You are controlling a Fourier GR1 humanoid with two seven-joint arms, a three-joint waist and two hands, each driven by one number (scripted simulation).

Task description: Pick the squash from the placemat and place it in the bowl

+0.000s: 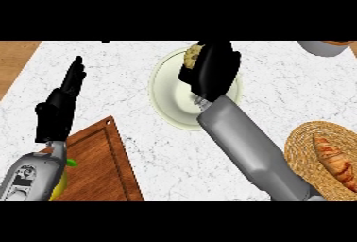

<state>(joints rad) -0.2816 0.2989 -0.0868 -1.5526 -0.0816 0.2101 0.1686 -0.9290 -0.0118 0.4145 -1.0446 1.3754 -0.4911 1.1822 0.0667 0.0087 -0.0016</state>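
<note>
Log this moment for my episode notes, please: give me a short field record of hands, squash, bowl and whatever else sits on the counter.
right hand: over the bowl, fingers curled round the squash
squash: held, mostly hidden, above the bowl's far side
bowl: pale, on the white marble counter
left hand: open, resting at the view's left
placemat: woven, round, at right, carries a croissant
cutting board: wooden, lower left
</note>
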